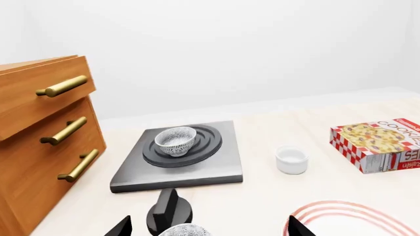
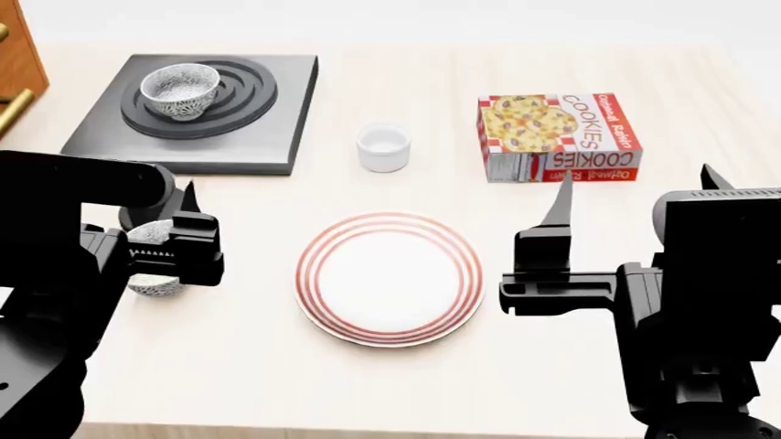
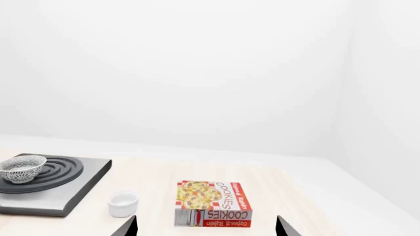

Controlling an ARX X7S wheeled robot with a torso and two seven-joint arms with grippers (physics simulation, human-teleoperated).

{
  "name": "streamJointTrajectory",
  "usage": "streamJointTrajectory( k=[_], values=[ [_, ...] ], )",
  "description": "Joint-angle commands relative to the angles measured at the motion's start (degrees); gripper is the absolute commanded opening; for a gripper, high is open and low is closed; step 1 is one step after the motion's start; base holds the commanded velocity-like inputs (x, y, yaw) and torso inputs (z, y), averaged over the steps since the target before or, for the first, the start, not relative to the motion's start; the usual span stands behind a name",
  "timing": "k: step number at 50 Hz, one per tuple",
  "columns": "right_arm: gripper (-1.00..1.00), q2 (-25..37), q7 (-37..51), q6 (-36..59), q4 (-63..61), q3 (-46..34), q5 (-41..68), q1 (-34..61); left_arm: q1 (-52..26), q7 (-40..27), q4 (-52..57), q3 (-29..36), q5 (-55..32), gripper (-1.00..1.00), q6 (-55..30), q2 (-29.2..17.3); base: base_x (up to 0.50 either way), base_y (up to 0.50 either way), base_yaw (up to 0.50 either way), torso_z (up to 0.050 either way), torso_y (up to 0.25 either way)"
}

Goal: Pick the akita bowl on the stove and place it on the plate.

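The principal risk noted was a mix-up: the akita bowl [image 2: 179,90] sat on the burner rings of the stove [image 2: 196,99], well apart from the plate [image 2: 390,278], while an identical twin bowl [image 2: 155,274] lay directly beneath the left gripper [image 2: 183,240] and could be seized in error. Both the left gripper and the right gripper [image 2: 555,229] stood wide open, holding and touching nothing.

— What is being shown of the robot's body?
— Two matte black arms are being rendered in blocky, angular segments. Behind the left gripper [image 2: 183,240] a rounded housing is being seen; the right gripper [image 2: 551,240] is being drawn with thin, pointed black fingers [image 2: 561,212].
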Motion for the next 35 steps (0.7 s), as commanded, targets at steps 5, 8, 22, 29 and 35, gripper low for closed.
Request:
streamJointTrajectory(
  k=[5, 8, 22, 29, 35],
  values=[
    [1.0, -0.8, -0.9, -0.4, 0.4, 1.1, -0.7, -0.2, -0.2, 1.0, 0.0, -0.9, 0.3, 1.0, -0.2, 0.6, 0.23, 0.0, 0.0, 0.0, 0.0],
    [1.0, -0.8, -0.8, 0.0, -0.1, 1.0, -0.5, -0.1, -0.1, 1.0, 0.1, -0.9, 0.2, 1.0, -0.2, 0.5, 0.23, 0.0, 0.0, 0.0, 0.0],
    [1.0, -0.7, -0.4, 0.5, -0.3, 1.0, -0.1, 0.1, -0.6, 0.7, -0.2, -0.8, -0.2, 1.0, -0.1, 0.2, 0.23, 0.0, 0.0, 0.0, 0.0],
    [1.0, -0.5, -0.3, 0.3, -0.2, 1.0, 0.0, 0.1, -0.5, 0.5, -0.2, -0.6, -0.3, 1.0, 0.0, 0.0, 0.23, 0.0, 0.0, 0.0, 0.0],
    [1.0, -0.5, -0.2, 0.5, -0.4, 1.1, 0.2, 0.0, -0.4, 0.5, -0.7, 0.0, -0.1, 1.0, 0.7, -0.2, 0.23, 0.0, 0.0, 0.0, 0.0]
  ],
)
